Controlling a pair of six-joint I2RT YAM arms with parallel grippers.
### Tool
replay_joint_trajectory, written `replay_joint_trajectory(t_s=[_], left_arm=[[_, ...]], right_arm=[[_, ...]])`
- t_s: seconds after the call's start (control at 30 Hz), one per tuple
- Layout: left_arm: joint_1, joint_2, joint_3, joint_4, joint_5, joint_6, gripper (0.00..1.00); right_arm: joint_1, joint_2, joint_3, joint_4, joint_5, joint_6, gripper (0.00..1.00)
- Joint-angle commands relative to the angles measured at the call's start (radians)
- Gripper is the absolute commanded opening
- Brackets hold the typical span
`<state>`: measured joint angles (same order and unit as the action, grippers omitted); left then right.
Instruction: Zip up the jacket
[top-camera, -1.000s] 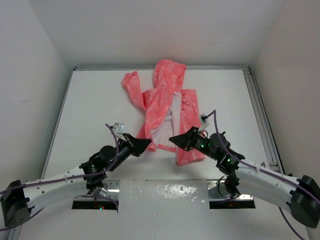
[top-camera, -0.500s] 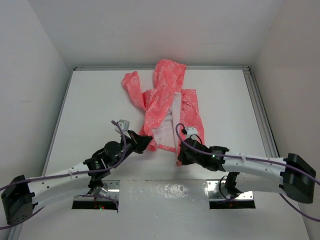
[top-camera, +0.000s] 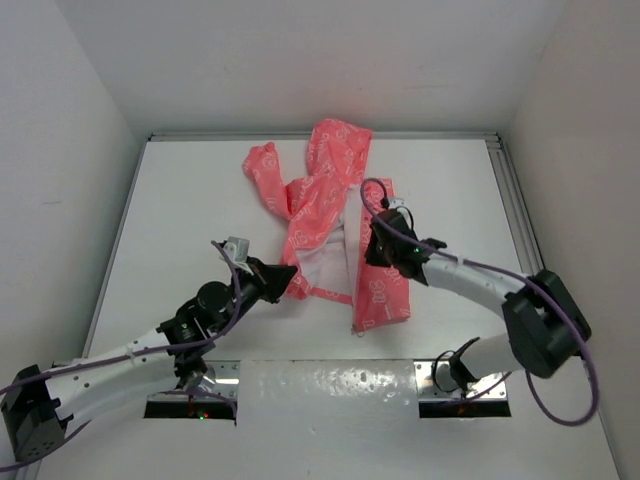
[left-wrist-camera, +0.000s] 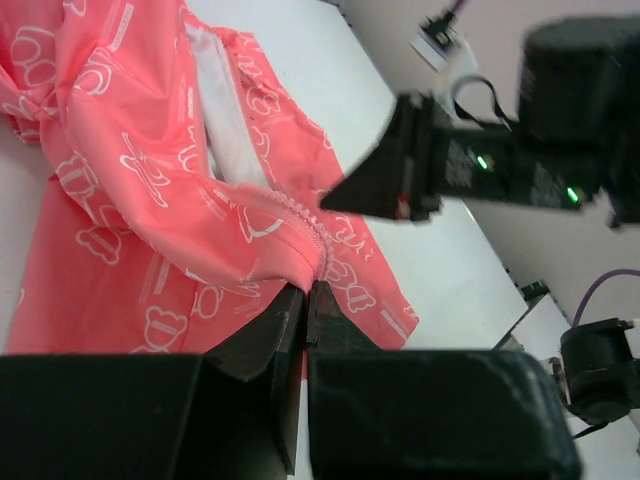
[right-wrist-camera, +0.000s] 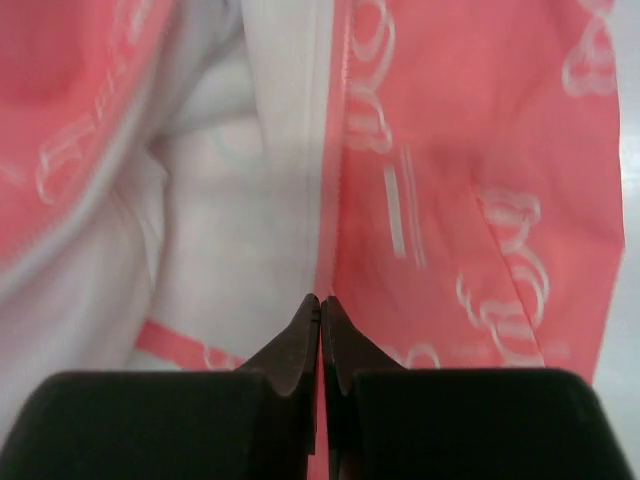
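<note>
Lying open-fronted toward the far middle of the table, the jacket has its hood up against the back edge and one sleeve thrown out to the left. White lining shows between the two front panels. The panel on the right runs straight down toward the near side, and its hem is the edge of the garment closest to the arm bases.

The left arm reaches in from the near left. Its left jaws are clenched on the jacket's lower zipper edge, where the fabric bunches and lifts at the tips in the left wrist view.

The right arm bends in from the right. Its right jaws are pressed together over the zipper edge of the right-hand panel, about halfway up, on the line where pink meets white lining. Whether any fabric is caught between them, I cannot tell.

Bare table lies on both sides of the jacket, wider on the left. A metal rail borders the right edge.
</note>
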<state>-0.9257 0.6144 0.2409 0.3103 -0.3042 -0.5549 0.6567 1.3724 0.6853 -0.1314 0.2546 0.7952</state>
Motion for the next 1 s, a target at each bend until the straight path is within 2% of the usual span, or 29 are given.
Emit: replay_joint_trajectory(t_s=[0.0,0.03,0.07,0.1,0.13,0.2,0.3,0.47,0.67,0.77,0.9,0.97], left_arm=[[0.018,-0.038,-0.003,0.036,-0.001,0.024,0.0],[0.022,-0.038,-0.003,0.035,0.004,0.024,0.0],[0.025,-0.033,0.001,0.03,0.008,0.027,0.0],[0.028,-0.03,0.001,0.029,0.026,0.027,0.0],[0.028,-0.027,0.001,0.03,0.037,0.024,0.0],[0.03,-0.024,-0.003,0.045,0.062,0.015,0.0],[0.033,-0.019,-0.002,0.043,0.065,0.018,0.0],[0.037,-0.047,-0.009,0.052,0.091,0.012,0.0],[0.039,-0.039,-0.005,0.05,0.099,0.015,0.0],[0.041,-0.032,-0.008,0.052,0.093,0.013,0.0],[0.044,-0.022,-0.002,0.055,0.115,0.01,0.0],[0.044,-0.03,-0.008,0.059,0.105,0.012,0.0]], right_arm=[[-0.083,0.123,0.131,0.096,-0.182,-0.076,0.0],[-0.109,0.145,0.16,0.122,-0.196,-0.082,0.01],[-0.124,0.164,0.167,0.142,-0.205,-0.073,0.07],[-0.156,0.21,0.178,0.171,-0.231,-0.065,0.26],[-0.172,0.235,0.204,0.208,-0.25,-0.05,0.34],[-0.206,0.289,0.238,0.225,-0.302,-0.025,0.42],[-0.282,0.413,0.314,0.268,-0.342,0.024,0.43],[-0.328,0.497,0.387,0.303,-0.4,0.029,0.42],[-0.328,0.545,0.45,0.288,-0.411,0.03,0.38],[-0.33,0.548,0.442,0.311,-0.413,0.029,0.33],[-0.33,0.568,0.461,0.326,-0.426,0.044,0.35],[-0.33,0.568,0.456,0.335,-0.434,0.047,0.21]])
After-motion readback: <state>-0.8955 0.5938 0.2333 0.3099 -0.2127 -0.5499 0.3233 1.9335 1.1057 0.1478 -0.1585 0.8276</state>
